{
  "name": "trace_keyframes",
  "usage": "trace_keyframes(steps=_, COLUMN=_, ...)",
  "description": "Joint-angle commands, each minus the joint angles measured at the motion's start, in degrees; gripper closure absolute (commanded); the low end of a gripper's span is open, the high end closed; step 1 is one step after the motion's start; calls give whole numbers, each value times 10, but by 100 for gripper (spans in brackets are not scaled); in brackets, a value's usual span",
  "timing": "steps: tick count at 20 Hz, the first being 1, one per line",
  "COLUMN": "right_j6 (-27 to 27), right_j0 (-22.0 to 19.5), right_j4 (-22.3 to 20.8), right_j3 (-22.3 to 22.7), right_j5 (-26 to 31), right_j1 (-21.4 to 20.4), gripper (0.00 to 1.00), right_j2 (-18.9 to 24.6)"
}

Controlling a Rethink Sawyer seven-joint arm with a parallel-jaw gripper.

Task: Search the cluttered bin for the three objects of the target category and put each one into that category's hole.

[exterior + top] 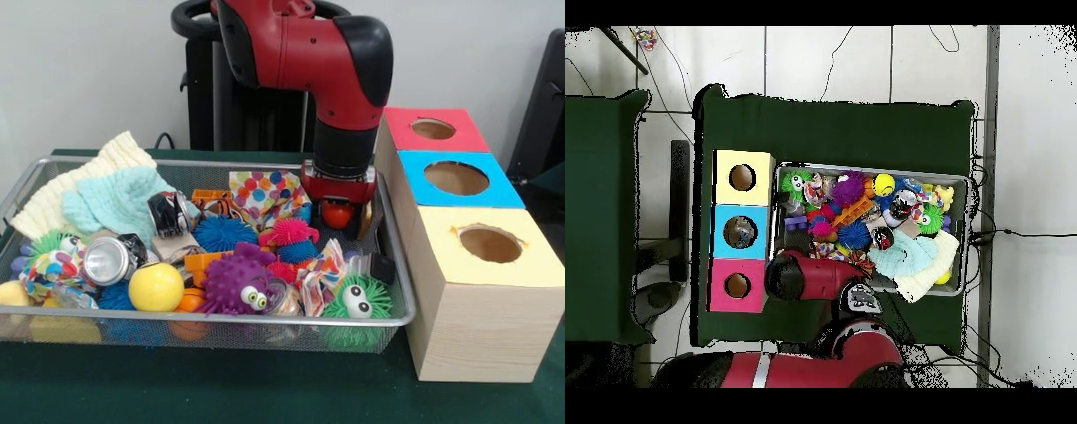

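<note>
**While reaching for a small red-orange ball, the arm is sitting at the bin's box-side corner**

As the pick looks not yet done, the step in hand is probably the grasp: the hand (339, 210) is sitting low at the far corner of the wire bin (402, 305), next to the boxes, with its fingers open around a small red-orange ball (336, 215). Whether the ball is already clear of the clutter is hard to tell. I am judging round balls to be the target category; which hole takes them is not shown.

Three holes are waiting just beside the bin: red box (465, 134), blue box (498, 185), yellow box (530, 265). In the overhead view the arm (810, 279) is covering the hand, so grip detail is coming from the front view only.

Next move is calling for the fingers to close on the ball, then a straight lift above the bin rim and box tops, then a short sideways travel to centre over the right hole before letting go. Other candidates are lying near the bin's front: a yellow ball (156, 286) and an orange ball (189, 301), half buried under spiky toys.
</note>
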Motion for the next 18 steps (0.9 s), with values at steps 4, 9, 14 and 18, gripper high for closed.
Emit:
trace_keyframes(steps=4, right_j6=71, right_j0=-10, right_j4=-33, right_j3=11, right_j5=-45, right_j1=79, gripper=0, right_j2=46)
trace_keyframes(steps=9, right_j6=63, right_j0=-21, right_j4=-45, right_j3=21, right_j5=-37, right_j1=64, gripper=0, right_j2=46)
trace_keyframes(steps=14, right_j6=29, right_j0=-55, right_j4=-67, right_j3=9, right_j5=-2, right_j1=44, gripper=0, right_j2=50)
trace_keyframes(steps=18, right_j6=-11, right_j0=-101, right_j4=-96, right_j3=-3, right_j5=44, right_j1=22, gripper=0, right_j2=64)
